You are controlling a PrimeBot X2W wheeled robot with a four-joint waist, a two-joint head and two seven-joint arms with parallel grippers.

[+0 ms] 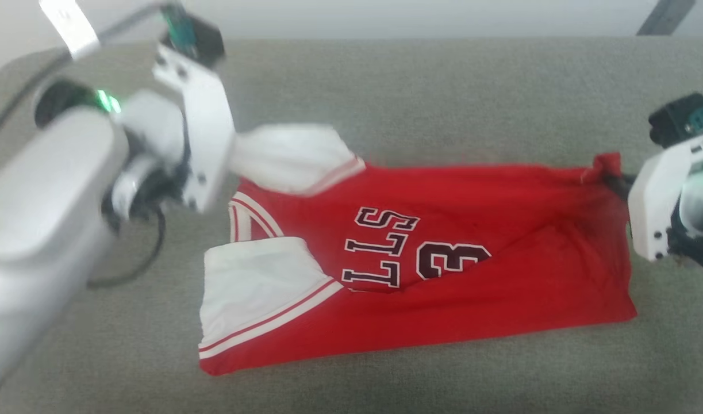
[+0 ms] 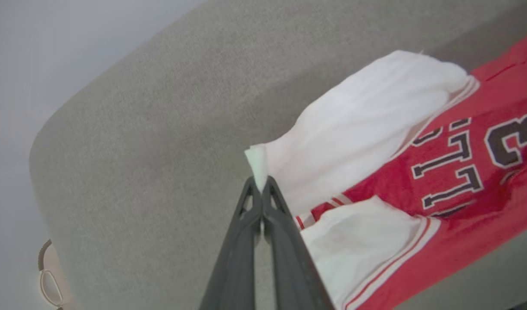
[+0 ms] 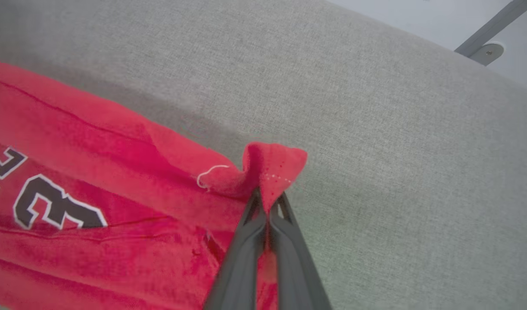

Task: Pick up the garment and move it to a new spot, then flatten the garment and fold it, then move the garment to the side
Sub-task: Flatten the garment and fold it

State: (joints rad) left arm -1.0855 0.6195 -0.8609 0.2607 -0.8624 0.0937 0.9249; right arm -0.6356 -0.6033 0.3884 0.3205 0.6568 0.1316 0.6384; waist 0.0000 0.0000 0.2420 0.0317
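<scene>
The garment [image 1: 472, 287], a bright red shirt with white sleeves and dark lettering, lies spread across the grey cushion [image 1: 385, 98]. My left gripper [image 2: 260, 186] is shut on the tip of its far white sleeve [image 2: 362, 116], which is lifted off the surface. The near white sleeve [image 1: 259, 293] lies flat. My right gripper [image 3: 268, 206] is shut on the red hem corner [image 3: 272, 165], raised at the shirt's far right. In the head view the left gripper [image 1: 231, 154] is at the shirt's upper left and the right gripper [image 1: 614, 184] at its upper right.
The grey fabric surface extends around the shirt, with bare room at the back [image 1: 443, 86] and along the front [image 1: 443, 379]. A beige object [image 2: 50, 280] sits beyond the cushion's rounded edge. A grey metal strut [image 3: 491, 30] stands beyond the far edge.
</scene>
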